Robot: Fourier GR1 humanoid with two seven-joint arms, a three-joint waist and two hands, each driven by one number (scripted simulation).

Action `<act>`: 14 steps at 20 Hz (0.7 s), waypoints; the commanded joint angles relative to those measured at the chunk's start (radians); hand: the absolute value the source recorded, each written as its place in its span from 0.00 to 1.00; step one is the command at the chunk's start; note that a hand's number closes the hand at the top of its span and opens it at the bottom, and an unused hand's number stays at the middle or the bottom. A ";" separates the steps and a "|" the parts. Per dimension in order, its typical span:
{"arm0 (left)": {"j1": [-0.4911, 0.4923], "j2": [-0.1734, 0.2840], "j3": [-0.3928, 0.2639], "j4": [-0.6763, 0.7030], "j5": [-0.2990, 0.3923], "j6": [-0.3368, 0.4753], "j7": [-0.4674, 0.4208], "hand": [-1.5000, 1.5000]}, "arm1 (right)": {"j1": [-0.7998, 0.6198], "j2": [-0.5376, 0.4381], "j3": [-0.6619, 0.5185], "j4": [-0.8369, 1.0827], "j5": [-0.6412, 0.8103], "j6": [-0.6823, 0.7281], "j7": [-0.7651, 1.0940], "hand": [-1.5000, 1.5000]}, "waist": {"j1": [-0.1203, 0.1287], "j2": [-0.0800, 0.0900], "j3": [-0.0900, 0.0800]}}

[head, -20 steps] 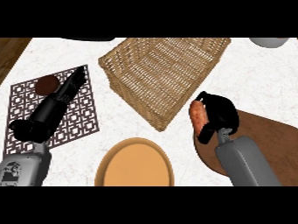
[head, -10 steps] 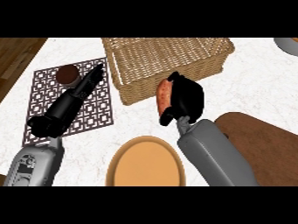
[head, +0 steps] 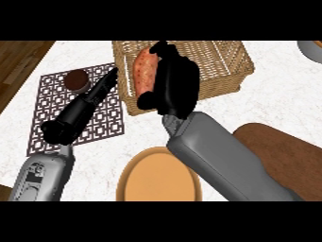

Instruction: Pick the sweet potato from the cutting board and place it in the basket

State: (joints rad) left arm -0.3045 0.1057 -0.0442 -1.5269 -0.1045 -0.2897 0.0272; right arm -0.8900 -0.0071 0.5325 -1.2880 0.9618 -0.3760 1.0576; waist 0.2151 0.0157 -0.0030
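**A:** Looking steeply down at a white marbled counter (head: 275,94): where is the sweet potato?

**B:** The sweet potato (head: 146,71), orange-red and oblong, is off the brown cutting board (head: 296,160), which lies at the lower right. The right hand (head: 172,82) holds it over the woven basket (head: 219,66) at the top centre. The black fingers are curled round it from its right side, so only its left flank shows.

**A:** Which way does it lie?

**B:** Its long axis runs roughly up and down the view, along the hand. It sits above the basket's left part, close to the left rim. Whether it already touches the weave cannot be told from this angle.

**A:** And the other arm?

**B:** The left hand (head: 87,104) rests on a dark patterned mat (head: 52,118) to the left of the basket, fingers straight and holding nothing, their tips just beside the basket's left wall. A small round brown object (head: 75,79) sits on the mat near those fingertips. An orange plate (head: 160,177) lies at the bottom centre, partly under the right forearm.

**A:** What does the next move turn on?

**B:** In my judgement, on the potato being inside the rim rather than over it. Its position near the left edge suggests a small shift rightward or a straight lowering before the fingers open.
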 commanded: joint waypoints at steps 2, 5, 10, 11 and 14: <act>0.002 -0.002 0.004 0.010 -0.005 0.009 0.002 0.50 | -0.139 0.007 0.025 0.027 0.029 -0.158 0.222 1.00 | -0.003 -0.008 -0.003; -0.006 -0.006 0.016 0.033 0.001 0.015 0.010 0.50 | -0.222 0.007 0.013 0.056 0.030 -0.123 0.292 1.00 | -0.035 -0.013 -0.005; -0.019 0.002 0.025 0.023 -0.005 0.023 0.007 0.50 | -0.313 0.007 0.014 0.187 0.072 -0.115 0.352 1.00 | -0.042 -0.010 -0.005; 0.003 0.018 0.020 0.046 -0.025 0.018 -0.016 0.50 | -0.340 0.007 -0.010 0.205 0.068 -0.117 0.356 1.00 | -0.044 -0.004 -0.006; -0.004 0.007 0.030 0.048 -0.017 0.031 -0.018 0.50 | -0.392 0.007 -0.043 0.278 0.069 -0.141 0.372 1.00 | -0.055 0.000 -0.004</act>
State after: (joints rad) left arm -0.3124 0.1130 -0.0183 -1.4908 -0.1139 -0.2690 0.0201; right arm -1.2068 -0.0111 0.5054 -1.0813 1.0213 -0.4505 1.1857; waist 0.1726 0.0109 -0.0079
